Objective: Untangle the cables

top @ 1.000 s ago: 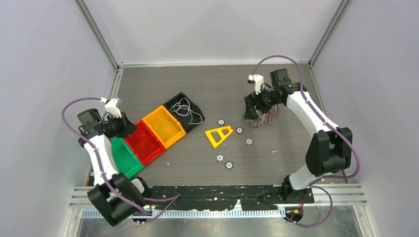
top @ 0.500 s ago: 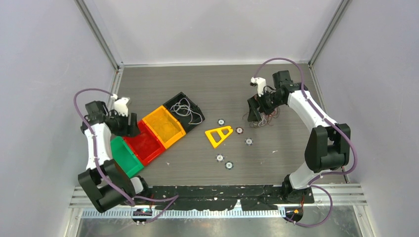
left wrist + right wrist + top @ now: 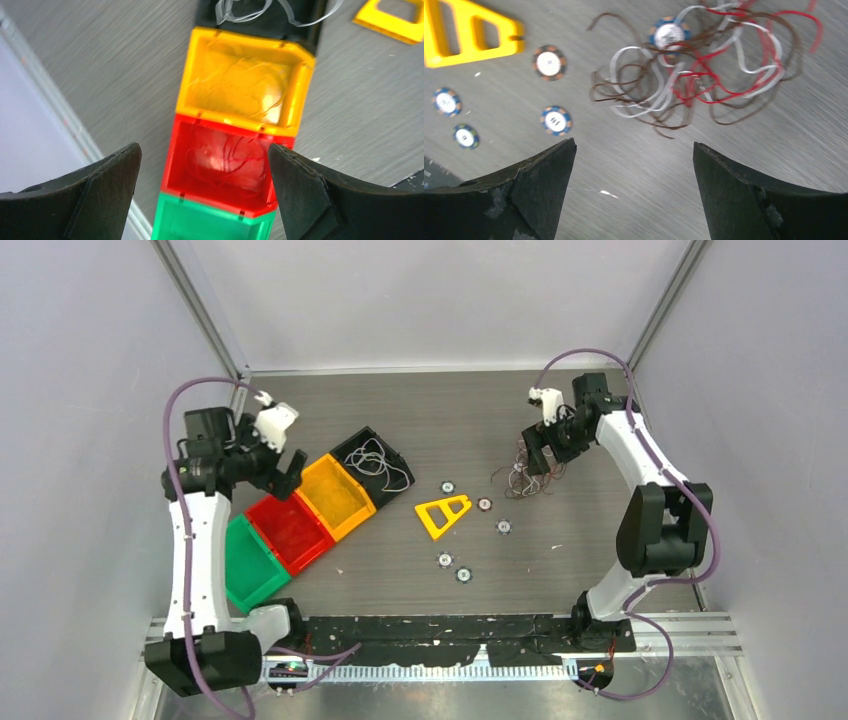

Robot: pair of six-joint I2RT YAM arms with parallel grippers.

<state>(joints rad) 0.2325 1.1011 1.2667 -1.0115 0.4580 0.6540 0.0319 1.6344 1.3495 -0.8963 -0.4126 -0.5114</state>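
Partly done, I'd judge: loose strands lie in the black bin (image 3: pixel 345 447), orange bin (image 3: pixel 300 90) and red bin (image 3: pixel 172 160) at nine o'clock. A knot of cables (image 3: pixel 684 85) sits on the table (image 3: pixel 420 410) at two o'clock, not yet separated. The left gripper (image 3: pixel 205 170) and right gripper (image 3: pixel 634 170) both gape, holding nothing.

A robotics lab test cell is shown: a dark bench (image 3: pixel 440 410) is enclosed by plain pale panels (image 3: pixel 430 300) set in aluminium posts (image 3: pixel 203 310). A left arm (image 3: pixel 195 540) and a right arm (image 3: pixel 650 530) are bolted at its near edge, and colour-coded bins (image 3: pixel 250 558) are lined up near its left edge.
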